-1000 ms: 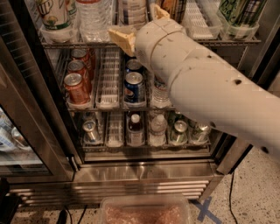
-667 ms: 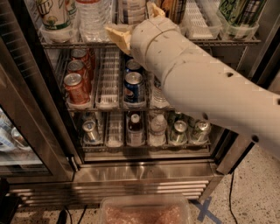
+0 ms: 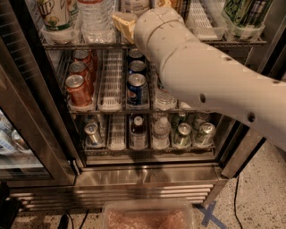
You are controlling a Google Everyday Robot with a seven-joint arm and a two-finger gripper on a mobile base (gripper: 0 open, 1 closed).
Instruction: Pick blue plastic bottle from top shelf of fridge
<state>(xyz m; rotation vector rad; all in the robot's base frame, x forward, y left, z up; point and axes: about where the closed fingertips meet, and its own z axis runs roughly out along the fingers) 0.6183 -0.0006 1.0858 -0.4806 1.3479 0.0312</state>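
The fridge stands open before me, and my pale arm reaches in from the right up to the top shelf. My gripper is at the shelf's front, open. One yellowish finger is left of the blue plastic bottle and the other is right of it. Only the bottle's pale lower part shows at the picture's top edge; part of its label is in view. I cannot tell whether the fingers touch it.
A ribbed clear water bottle and a green-labelled bottle stand left of the gripper; green bottles stand right. Red cans and Pepsi cans fill the rack below. The glass door hangs open left. A plastic bin lies on the floor.
My arm has pushed up and further into the top shelf. The gripper now sits higher in the picture, around the bottle's base.
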